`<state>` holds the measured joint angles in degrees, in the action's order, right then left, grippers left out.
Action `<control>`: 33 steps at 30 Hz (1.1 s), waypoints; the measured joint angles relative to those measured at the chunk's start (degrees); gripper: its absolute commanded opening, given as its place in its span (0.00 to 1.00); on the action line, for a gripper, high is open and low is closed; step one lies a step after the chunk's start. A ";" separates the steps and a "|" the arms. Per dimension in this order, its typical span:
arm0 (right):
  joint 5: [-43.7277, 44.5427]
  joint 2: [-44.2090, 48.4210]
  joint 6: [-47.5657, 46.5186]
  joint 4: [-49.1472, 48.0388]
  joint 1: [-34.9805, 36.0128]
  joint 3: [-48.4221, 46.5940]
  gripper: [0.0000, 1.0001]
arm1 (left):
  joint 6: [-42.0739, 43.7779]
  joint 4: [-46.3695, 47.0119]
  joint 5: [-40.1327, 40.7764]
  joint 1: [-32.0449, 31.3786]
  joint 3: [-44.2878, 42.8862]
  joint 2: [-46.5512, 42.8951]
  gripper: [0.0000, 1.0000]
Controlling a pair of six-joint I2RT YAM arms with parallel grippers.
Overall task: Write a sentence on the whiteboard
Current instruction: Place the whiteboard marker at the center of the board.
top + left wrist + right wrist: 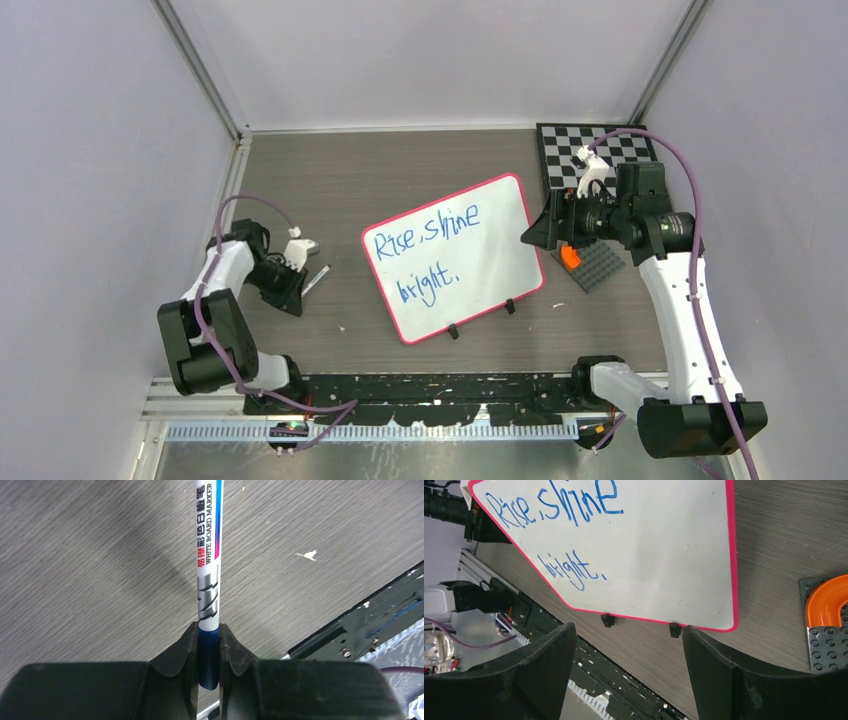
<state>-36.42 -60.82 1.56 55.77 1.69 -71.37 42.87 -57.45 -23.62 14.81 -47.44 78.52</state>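
Observation:
The whiteboard [500, 262] lies tilted in the middle of the table, with a red-pink rim and two black clips on its near edge. The sentence [425, 232] on it reads "Rise, shine bright." in blue, in two lines. My left gripper [297, 284] is low at the left of the board, apart from it. In the left wrist view it [209, 652] is shut on the blue end of a white board marker [209, 555]. My right gripper [537, 232] is open and empty beside the board's right edge. The right wrist view shows the whiteboard [674, 555] and the sentence [554, 510] beyond the spread jaws [629, 652].
A black-and-white checkerboard [590, 148] lies at the back right. A grey studded plate [598, 266] with an orange piece [570, 256] sits under the right arm. A black rail [440, 390] runs along the near edge. Walls close in the left, right and back.

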 measured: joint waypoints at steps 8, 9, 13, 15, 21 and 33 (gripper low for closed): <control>0.79 0.07 -0.04 0.07 0.00 0.94 0.82 | 1.11 4.55 4.68 -3.37 3.41 2.99 0.21; 0.81 0.07 -0.07 0.07 0.00 0.98 0.82 | 1.09 5.07 5.27 -4.04 3.87 3.06 0.23; 0.83 0.09 -0.26 0.09 0.00 1.01 0.82 | 0.83 6.10 6.95 -5.88 4.76 3.78 0.32; 0.83 0.09 -0.39 0.20 0.00 1.01 0.82 | 0.42 5.86 7.19 -6.49 4.76 3.76 0.33; 0.83 0.09 -1.38 0.90 0.00 1.01 0.82 | -0.52 5.79 7.87 -7.43 4.79 3.63 0.35; 1.27 -2.01 -4.68 4.04 -0.02 -1.66 0.89 | -2.89 -0.07 5.66 -8.09 -1.66 0.20 0.77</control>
<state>-35.16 -62.83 -3.11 59.81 1.67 -73.03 39.99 -57.52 -17.96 6.72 -49.10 78.72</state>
